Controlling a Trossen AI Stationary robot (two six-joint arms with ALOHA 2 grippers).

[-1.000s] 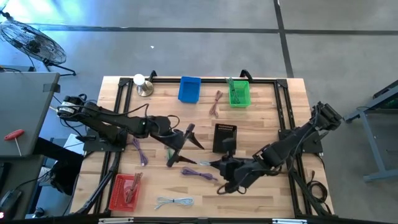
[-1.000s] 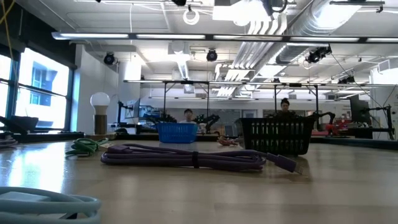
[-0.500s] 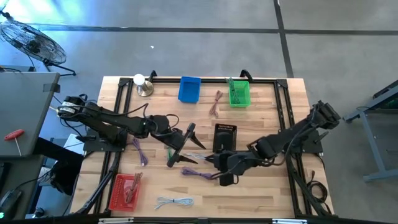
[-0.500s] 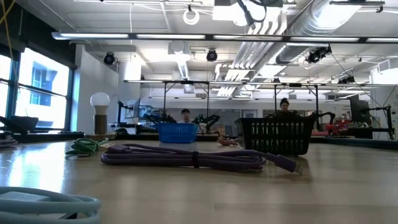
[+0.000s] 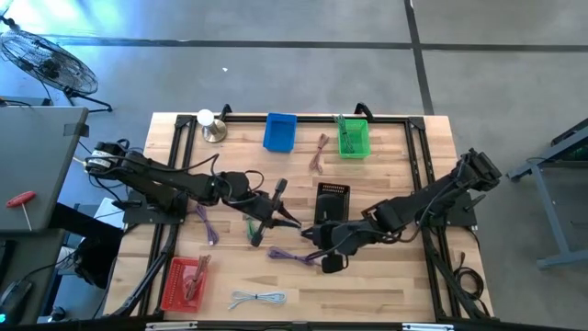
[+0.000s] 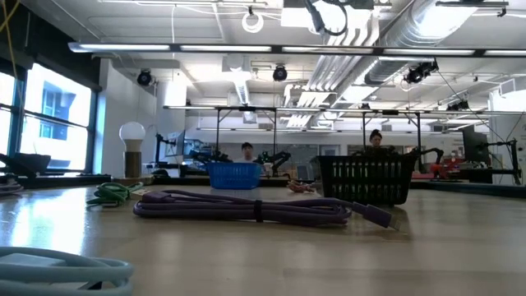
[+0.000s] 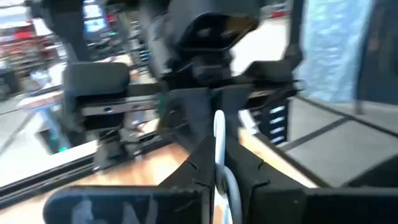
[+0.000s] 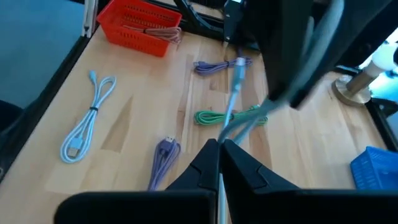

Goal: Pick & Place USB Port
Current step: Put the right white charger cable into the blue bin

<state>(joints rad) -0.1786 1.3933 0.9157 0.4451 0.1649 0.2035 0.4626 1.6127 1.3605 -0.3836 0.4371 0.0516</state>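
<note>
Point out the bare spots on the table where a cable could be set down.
Free: right of the white cable along the near edge, and between the blue bin and black basket. Crowded: mid-table, around both hands.

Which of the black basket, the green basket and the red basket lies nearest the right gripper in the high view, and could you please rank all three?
Measured from the right gripper, shut on a pale cable at mid-table:
1. Black basket, just behind it, near the centre.
2. Green basket, at the far edge.
3. Red basket, at the near left corner.

Overhead looks straight down; low camera level; both show blue basket [image 5: 280, 131].
</note>
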